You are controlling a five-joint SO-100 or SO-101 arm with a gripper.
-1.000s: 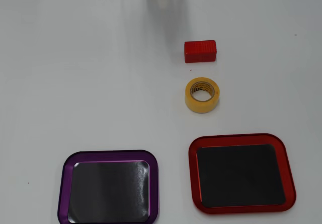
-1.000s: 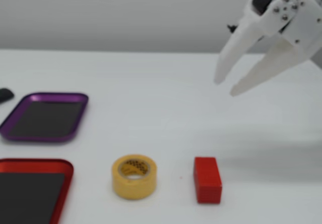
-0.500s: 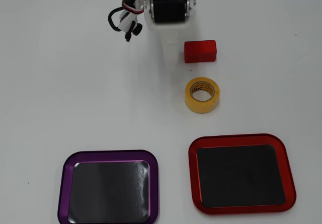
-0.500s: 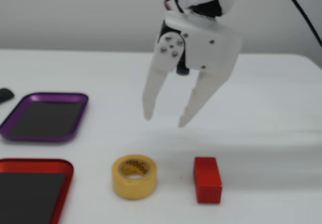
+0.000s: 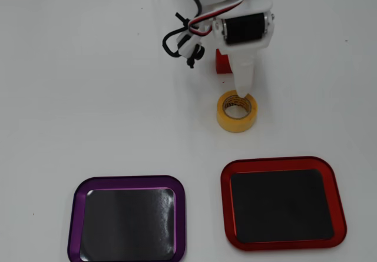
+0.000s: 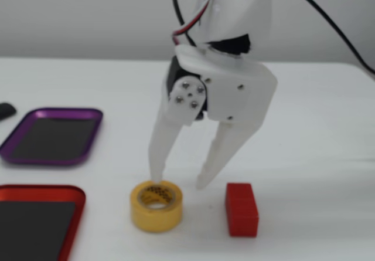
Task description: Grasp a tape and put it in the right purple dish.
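Observation:
The yellow tape roll (image 5: 237,123) lies flat on the white table, its cardboard core facing up; it also shows in the fixed view (image 6: 155,215). My gripper (image 5: 240,94) hangs just above it with its jaws open and empty (image 6: 179,182). In the fixed view one fingertip (image 6: 156,176) is at the roll's top rim, while the other is lower right of it, outside the roll. The purple dish (image 5: 75,215) sits at the lower left of the overhead view, at the left in the fixed view (image 6: 58,113), empty.
A red-rimmed dish (image 5: 225,203) lies beside the purple one, near the tape (image 6: 41,189). A red block (image 6: 241,209) stands next to the tape, partly under the arm in the overhead view (image 5: 221,65). Black cables (image 5: 177,38) hang by the arm.

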